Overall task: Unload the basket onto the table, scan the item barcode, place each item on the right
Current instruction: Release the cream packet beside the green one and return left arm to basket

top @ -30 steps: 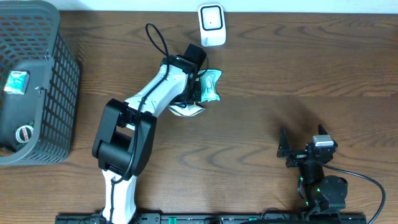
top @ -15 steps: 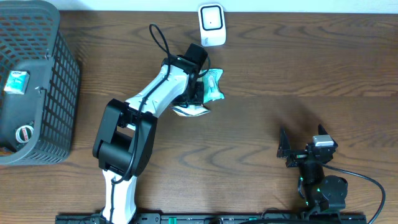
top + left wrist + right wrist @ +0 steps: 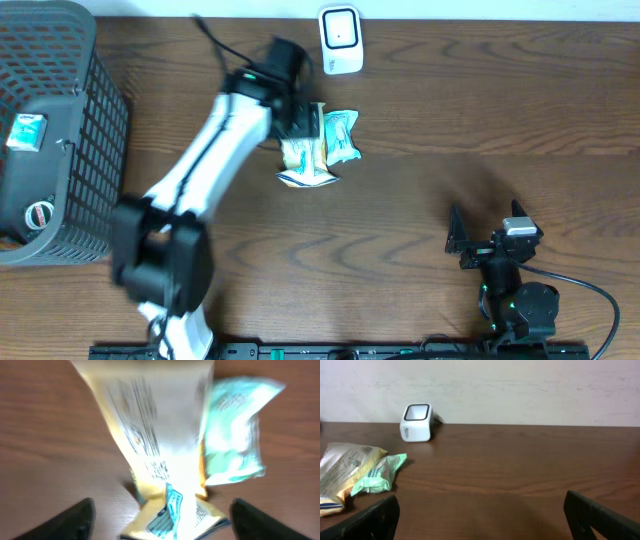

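Observation:
A yellow snack packet (image 3: 305,160) lies flat on the wooden table, touching a green packet (image 3: 342,137) on its right. My left gripper (image 3: 305,128) hovers at the yellow packet's far end, open and holding nothing. In the left wrist view the yellow packet (image 3: 155,435) fills the middle with printed text facing up, the green packet (image 3: 235,435) sits beside it, and the dark fingertips (image 3: 75,520) stand wide apart on either side. The white scanner (image 3: 340,40) stands at the table's back edge. My right gripper (image 3: 487,222) rests open at the front right.
A dark mesh basket (image 3: 100,130) holding more items stands at the far left. From the right wrist view the scanner (image 3: 417,422) stands against the wall, with the yellow packet (image 3: 345,470) and the green packet (image 3: 377,475) at the left.
My left gripper has opened and let go of the yellow packet, which now lies on the table. The left arm has swung back toward the upper left. The right arm has not moved.

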`<action>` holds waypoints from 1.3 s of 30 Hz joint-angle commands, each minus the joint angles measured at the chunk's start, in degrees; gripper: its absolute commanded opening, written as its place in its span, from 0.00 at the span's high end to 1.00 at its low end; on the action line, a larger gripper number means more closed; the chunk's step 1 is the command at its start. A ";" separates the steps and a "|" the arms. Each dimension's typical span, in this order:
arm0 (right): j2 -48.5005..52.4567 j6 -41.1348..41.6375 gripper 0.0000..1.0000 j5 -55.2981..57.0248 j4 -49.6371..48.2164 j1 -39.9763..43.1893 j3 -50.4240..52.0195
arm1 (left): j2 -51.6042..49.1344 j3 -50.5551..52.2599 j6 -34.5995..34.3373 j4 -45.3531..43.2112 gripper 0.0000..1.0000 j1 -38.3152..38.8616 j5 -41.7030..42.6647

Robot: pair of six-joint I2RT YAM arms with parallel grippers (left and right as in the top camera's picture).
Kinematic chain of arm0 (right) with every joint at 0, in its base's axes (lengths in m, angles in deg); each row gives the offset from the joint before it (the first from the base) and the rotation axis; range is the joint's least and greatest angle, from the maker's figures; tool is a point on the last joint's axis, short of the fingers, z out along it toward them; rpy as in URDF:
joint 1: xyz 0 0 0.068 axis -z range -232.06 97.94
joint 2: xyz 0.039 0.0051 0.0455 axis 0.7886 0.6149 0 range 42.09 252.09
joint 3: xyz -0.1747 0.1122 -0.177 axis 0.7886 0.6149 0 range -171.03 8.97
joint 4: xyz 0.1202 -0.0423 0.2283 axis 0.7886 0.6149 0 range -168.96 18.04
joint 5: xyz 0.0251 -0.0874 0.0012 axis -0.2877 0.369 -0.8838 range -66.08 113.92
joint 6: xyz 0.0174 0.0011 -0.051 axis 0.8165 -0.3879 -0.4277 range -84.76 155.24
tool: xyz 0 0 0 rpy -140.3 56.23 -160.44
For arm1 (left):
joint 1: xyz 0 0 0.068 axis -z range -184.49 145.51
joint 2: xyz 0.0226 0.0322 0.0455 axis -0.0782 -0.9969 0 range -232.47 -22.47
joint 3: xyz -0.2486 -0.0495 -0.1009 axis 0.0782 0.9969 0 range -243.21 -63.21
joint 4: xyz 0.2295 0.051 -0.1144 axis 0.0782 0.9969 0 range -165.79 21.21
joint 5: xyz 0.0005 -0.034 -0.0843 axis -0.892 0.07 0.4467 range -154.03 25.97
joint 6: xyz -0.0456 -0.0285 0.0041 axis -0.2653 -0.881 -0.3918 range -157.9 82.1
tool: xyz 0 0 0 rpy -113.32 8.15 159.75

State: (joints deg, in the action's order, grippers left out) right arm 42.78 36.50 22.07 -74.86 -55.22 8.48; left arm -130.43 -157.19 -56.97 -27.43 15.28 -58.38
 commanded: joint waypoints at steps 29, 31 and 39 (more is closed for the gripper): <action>-0.37 0.83 0.01 0.17 0.17 -0.22 0.17 | 23.37 -1.62 -1.55 -4.72 0.02 -46.34 -21.40; -0.37 0.83 0.01 0.20 0.17 -0.22 0.17 | 22.73 -1.03 -0.28 -4.68 0.02 -47.25 -21.40; -0.37 0.83 0.01 0.20 0.17 -0.22 0.17 | 16.17 0.00 1.90 -3.80 0.02 -50.90 -22.77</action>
State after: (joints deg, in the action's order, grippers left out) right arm 42.78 36.52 22.07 -74.86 -55.22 8.48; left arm -111.16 -158.28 -56.08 -32.19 -34.09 -79.49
